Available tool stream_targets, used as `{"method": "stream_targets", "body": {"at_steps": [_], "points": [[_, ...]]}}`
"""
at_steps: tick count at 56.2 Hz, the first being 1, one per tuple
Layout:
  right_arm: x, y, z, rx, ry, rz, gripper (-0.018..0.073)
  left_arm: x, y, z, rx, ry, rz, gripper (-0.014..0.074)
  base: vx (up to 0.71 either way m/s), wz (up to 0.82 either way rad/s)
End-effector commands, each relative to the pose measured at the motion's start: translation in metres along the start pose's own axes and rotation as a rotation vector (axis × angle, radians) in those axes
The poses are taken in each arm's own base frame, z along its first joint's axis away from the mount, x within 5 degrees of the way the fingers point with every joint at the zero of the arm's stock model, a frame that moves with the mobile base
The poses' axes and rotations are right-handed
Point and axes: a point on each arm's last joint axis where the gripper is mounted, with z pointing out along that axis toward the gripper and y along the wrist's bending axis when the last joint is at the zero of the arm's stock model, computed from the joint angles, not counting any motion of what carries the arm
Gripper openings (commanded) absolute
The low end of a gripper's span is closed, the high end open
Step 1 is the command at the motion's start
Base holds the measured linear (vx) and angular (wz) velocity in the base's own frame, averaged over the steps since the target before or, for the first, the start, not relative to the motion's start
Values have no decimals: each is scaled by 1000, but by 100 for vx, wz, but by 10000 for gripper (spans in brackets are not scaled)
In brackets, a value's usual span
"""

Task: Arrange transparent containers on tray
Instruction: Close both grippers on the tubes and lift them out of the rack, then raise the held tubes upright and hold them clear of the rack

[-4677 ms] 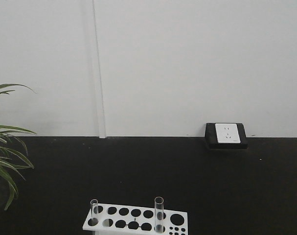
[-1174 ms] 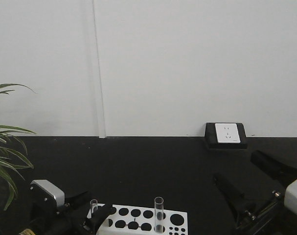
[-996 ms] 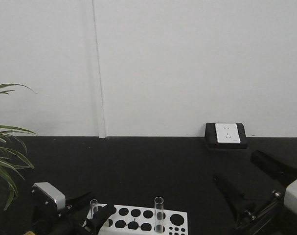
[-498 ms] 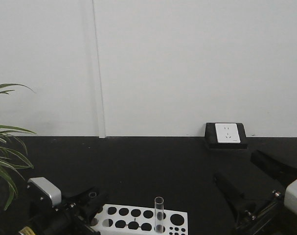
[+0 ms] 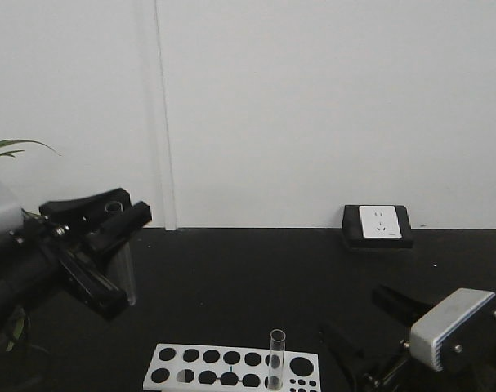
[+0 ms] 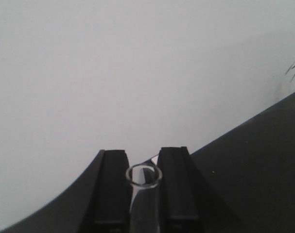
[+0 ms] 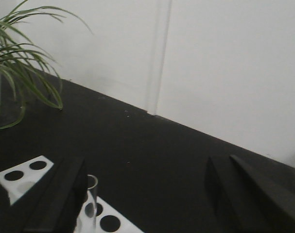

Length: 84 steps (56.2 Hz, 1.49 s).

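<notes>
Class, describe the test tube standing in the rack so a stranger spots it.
On the black tabletop, find the white holed rack. A clear glass test tube stands upright in its right half; the other clear tube hangs in the left gripper, off the rack.

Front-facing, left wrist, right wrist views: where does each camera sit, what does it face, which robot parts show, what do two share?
Front-facing: behind both arms, facing the wall; left gripper holds a test tube high, right gripper low, open.
Left wrist: on left arm, facing the wall; fingers clamp that tube.
Right wrist: on right arm, facing wall and plant; open fingers.
Shared: front-facing and right wrist show the second tube in the rack.
</notes>
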Motion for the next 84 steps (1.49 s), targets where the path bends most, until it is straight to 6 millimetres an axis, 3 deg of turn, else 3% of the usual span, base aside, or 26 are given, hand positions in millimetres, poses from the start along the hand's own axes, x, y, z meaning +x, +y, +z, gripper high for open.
{"method": "stream_targets", "body": {"at_steps": [1, 11, 23, 40, 49, 59, 73, 84], "points": [[-12, 5, 9, -82, -129, -8, 551, -46, -3, -8, -8, -124, -11, -4, 0, 0], [12, 14, 26, -199, -115, 14, 551, -69, -6, -22, -35, -164, 14, -4, 0, 0], [33, 16, 46, -253, -139, 73, 551, -69, -4, -26, -68, -133, 17, -4, 0, 0], [39, 7, 87, -261, -152, 84, 551, -69, -4, -26, -70, -129, 18, -4, 0, 0], [44, 7, 98, -283, -152, 117, 524, -69, -4, -26, -70, -129, 18, -4, 0, 0], [45, 7, 98, -285, -154, 126, 371, -69, -4, -26, -71, -128, 18, -4, 0, 0], [44, 7, 98, -288, -151, 157, -17, -69, -4, -26, -72, -128, 17, -4, 0, 0], [33, 6, 94, -296, -204, 178, -13, -68, -3, -26, -82, -113, 16, -4, 0, 0]]}}
